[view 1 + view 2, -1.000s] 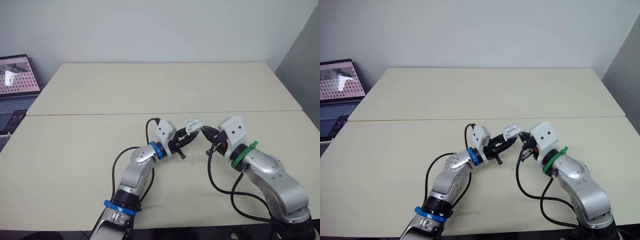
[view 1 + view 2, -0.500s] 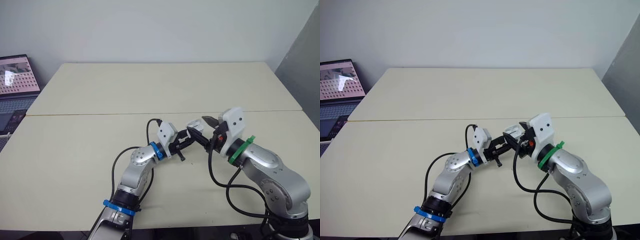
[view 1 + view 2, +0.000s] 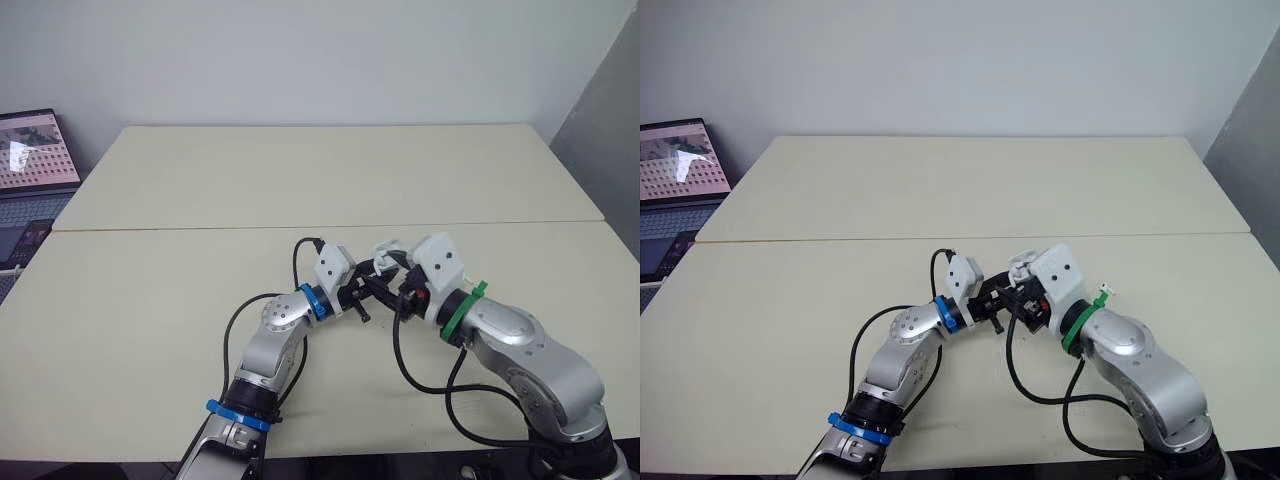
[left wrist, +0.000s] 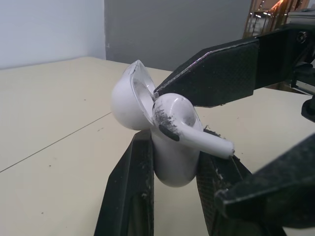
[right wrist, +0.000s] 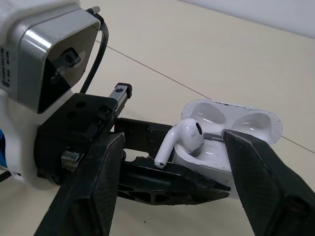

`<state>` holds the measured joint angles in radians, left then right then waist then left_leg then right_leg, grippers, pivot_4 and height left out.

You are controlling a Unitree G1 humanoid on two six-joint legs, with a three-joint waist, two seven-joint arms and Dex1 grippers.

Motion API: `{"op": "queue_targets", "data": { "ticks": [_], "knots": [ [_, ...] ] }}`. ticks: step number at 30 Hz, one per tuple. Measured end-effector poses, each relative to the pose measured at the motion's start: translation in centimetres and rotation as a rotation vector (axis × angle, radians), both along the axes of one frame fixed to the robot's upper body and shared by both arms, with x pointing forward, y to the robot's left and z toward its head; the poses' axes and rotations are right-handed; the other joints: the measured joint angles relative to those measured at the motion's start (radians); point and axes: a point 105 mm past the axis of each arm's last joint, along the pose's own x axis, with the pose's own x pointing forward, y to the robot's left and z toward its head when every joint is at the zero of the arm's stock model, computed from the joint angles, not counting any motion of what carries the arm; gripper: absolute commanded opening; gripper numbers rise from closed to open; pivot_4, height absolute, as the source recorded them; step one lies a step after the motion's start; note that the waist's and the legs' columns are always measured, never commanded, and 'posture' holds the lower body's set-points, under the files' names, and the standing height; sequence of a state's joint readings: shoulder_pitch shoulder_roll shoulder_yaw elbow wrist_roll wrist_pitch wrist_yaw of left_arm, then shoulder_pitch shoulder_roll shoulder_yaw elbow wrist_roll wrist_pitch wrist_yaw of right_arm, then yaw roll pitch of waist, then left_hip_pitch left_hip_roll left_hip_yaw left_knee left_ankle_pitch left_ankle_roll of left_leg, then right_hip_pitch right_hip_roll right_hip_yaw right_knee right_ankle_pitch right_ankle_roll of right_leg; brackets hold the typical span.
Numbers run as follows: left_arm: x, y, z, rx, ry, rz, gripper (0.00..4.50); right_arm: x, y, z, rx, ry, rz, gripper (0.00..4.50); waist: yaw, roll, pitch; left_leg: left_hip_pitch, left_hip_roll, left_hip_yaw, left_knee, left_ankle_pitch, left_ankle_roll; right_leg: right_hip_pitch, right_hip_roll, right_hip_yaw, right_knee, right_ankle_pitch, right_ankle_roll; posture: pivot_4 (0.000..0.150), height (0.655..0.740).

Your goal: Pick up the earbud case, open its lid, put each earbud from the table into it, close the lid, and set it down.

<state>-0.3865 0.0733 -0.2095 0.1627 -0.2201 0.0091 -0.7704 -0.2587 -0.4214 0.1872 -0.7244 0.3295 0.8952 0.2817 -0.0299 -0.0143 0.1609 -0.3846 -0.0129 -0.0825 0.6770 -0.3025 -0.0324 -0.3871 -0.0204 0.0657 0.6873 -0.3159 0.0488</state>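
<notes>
The earbud case (image 4: pixel 172 160), lid (image 4: pixel 127 96) open, sits clamped in the left jaws, well above the bench (image 3: pixel 300 180). One earbud (image 5: pixel 186 136) rests in its mouth, stem sticking out. The right jaws stand open on either side of it.

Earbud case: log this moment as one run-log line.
left gripper: jaws shut on earbud case | lid: open | earbud: resting on case mouth, stem out, unseated | right gripper: jaws open, flanking case
</notes>
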Motion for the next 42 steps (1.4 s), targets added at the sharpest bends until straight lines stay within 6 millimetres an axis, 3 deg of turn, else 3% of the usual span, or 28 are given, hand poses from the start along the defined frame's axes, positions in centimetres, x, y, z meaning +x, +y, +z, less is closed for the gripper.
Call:
{"op": "queue_targets", "data": {
  "ticks": [7, 18, 23, 25, 26, 28, 30, 33, 38, 42],
  "knots": [
    [0.0, 0.0, 0.0, -0.001, 0.000, 0.001, 0.78, 0.2, -0.2, 0.1, -0.008, -0.027, -0.018, 0.07, 0.000, 0.000, 0.000, 0.000, 0.000, 0.000, 0.000, 0.000, 0.000, 0.000, 0.000, 0.000, 0.000, 0.000, 0.000, 0.150, 0.7400],
    [0.0, 0.1, 0.0, 0.001, 0.000, -0.002, 0.78, 0.4, -1.2, 1.3, 0.044, -0.070, -0.036, 0.07, 0.000, 0.000, 0.000, 0.000, 0.000, 0.000, 0.000, 0.000, 0.000, 0.000, 0.000, 0.000, 0.000, 0.000, 0.000, 0.150, 0.7400],
    [0.2, 0.7, -0.2, 0.023, -0.002, 0.008, 0.78, -0.7, -2.4, 2.2, 0.062, -0.094, -0.003, 0.07, 0.000, 0.000, 0.000, 0.000, 0.000, 0.000, 0.000, 0.000, 0.000, 0.000, 0.000, 0.000, 0.000, 0.000, 0.000, 0.150, 0.7400],
    [0.2, 1.7, -0.4, 0.038, -0.001, 0.012, 0.78, -1.8, -4.1, 0.7, -0.036, -0.046, 0.027, 0.07, 0.001, 0.001, -0.001, 0.000, -0.001, 0.000, 0.000, 0.000, 0.000, 0.001, 0.000, 0.000, 0.000, 0.000, 0.000, 0.150, 0.7400],
    [-0.6, 2.3, -0.6, 0.051, -0.003, -0.015, 0.78, -3.2, -6.0, -1.7, -0.183, 0.054, 0.069, 0.07, 0.009, 0.002, -0.001, 0.000, -0.001, -0.003, -0.002, 0.000, 0.000, 0.005, 0.000, -0.003, -0.007, 0.000, 0.000, 0.150, 0.7400],
    [-1.3, 4.2, -1.8, 0.105, 0.042, -0.029, 0.78, -5.0, -8.6, -5.0, -0.309, 0.205, 0.103, 0.07, 0.008, 0.000, 0.000, 0.000, -0.001, -0.002, -0.002, 0.000, 0.001, 0.004, 0.000, -0.003, -0.007, 0.000, 0.000, 0.150, 0.7400],
    [-2.1, 5.3, -2.8, 0.140, 0.087, -0.058, 0.78, -6.2, -10.1, -6.6, -0.388, 0.284, 0.165, 0.07, 0.002, 0.000, 0.000, 0.001, -0.001, 0.000, -0.001, -0.001, 0.001, 0.005, 0.000, -0.001, -0.006, 0.000, 0.000, 0.150, 0.7400],
    [-3.7, 5.1, -2.5, 0.150, 0.084, -0.136, 0.78, -7.2, -11.7, -7.5, -0.519, 0.315, 0.281, 0.07, 0.001, 0.000, 0.001, 0.007, 0.000, 0.000, 0.000, -0.001, 0.001, 0.012, 0.000, -0.001, -0.007, 0.001, 0.002, 0.150, 0.7400],
    [-4.6, 5.6, -2.6, 0.168, 0.097, -0.163, 0.78, -6.0, -14.5, -7.6, -0.724, 0.198, 0.349, 0.07, 0.002, -0.001, 0.001, 0.011, 0.000, 0.000, -0.001, -0.001, 0.001, 0.015, 0.000, -0.001, -0.008, 0.001, 0.002, 0.150, 0.7400],
    [-5.1, 5.8, -2.8, 0.172, 0.112, -0.166, 0.78, -6.3, -15.8, -8.1, -0.812, 0.185, 0.425, 0.07, 0.004, -0.001, 0.001, 0.010, 0.000, 0.000, -0.001, -0.001, 0.001, 0.015, 0.000, 0.000, -0.008, 0.001, 0.002, 0.150, 0.7400]
  ]
}}
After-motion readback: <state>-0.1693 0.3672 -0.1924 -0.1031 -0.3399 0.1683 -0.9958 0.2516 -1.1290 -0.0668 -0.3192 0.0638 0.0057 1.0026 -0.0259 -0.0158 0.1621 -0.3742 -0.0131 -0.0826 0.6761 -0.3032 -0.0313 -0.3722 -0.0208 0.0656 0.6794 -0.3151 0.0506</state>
